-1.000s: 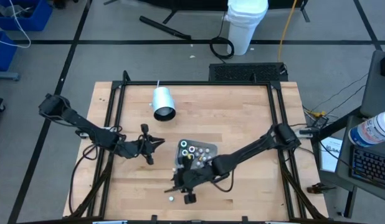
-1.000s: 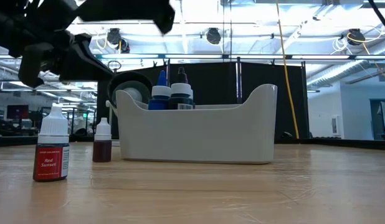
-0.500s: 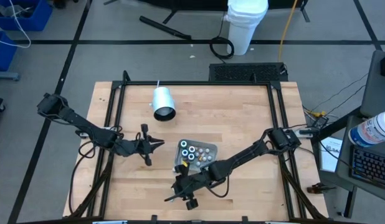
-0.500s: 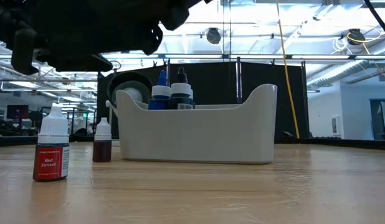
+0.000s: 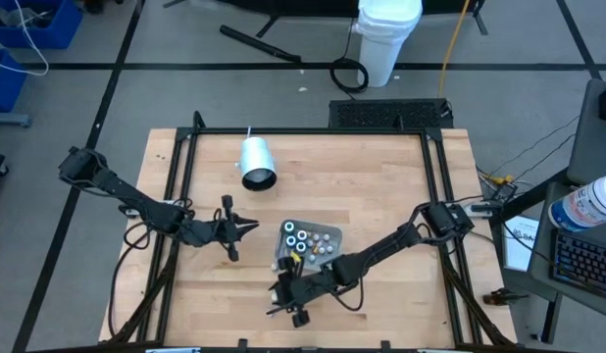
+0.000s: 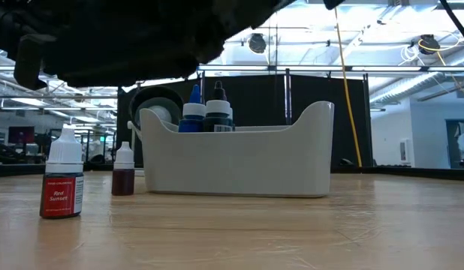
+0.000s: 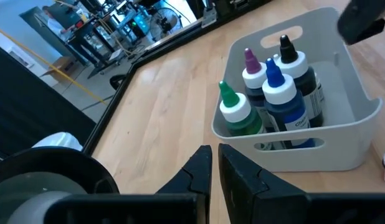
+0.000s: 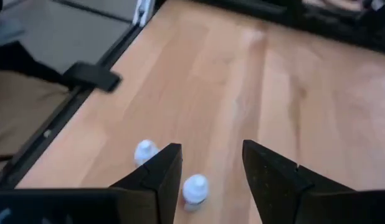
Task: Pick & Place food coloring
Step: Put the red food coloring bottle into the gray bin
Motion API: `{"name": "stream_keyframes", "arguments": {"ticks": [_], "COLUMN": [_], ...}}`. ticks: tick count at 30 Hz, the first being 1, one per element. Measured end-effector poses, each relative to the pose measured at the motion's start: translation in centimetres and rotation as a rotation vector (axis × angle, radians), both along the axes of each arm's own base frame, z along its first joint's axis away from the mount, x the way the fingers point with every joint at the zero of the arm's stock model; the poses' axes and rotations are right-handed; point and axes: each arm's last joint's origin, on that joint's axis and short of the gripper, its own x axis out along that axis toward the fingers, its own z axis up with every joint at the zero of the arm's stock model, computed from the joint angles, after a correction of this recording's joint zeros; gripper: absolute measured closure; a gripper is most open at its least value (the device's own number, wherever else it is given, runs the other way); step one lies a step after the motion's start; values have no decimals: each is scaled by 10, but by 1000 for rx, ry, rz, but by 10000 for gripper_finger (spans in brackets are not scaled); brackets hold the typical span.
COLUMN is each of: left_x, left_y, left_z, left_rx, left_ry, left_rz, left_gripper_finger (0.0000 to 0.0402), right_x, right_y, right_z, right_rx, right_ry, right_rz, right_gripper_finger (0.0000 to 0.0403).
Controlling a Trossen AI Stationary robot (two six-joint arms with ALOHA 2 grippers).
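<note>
Our right gripper (image 8: 208, 168) has slid down past the tray (image 5: 328, 235) with fingers now spread above two loose food coloring bottles (image 8: 194, 188) on the table, ready to pick one, while our left gripper (image 7: 214, 163) waits pressed together.

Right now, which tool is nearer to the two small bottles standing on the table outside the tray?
The right tool, open, hovers right over the two small bottles. The left tool, shut, waits off the tray's left side.
</note>
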Motion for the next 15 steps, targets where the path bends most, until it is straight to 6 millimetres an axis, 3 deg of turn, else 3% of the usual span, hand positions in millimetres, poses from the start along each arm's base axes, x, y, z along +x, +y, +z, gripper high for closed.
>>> {"name": "stream_keyframes", "arguments": {"ticks": [7, 15], "left_x": [0, 0], "left_y": [0, 0], "left_z": [0, 0], "left_rx": [4, 5], "left_ry": [0, 0], "left_rz": [1, 2], "left_gripper_finger": [364, 364], "right_x": [-7, -8], "right_y": [-1, -1], "right_z": [-14, -16], "right_rx": [5, -3], "right_ry": [-18, -20], "right_rz": [2, 2], "right_gripper_finger": [239, 239]}}
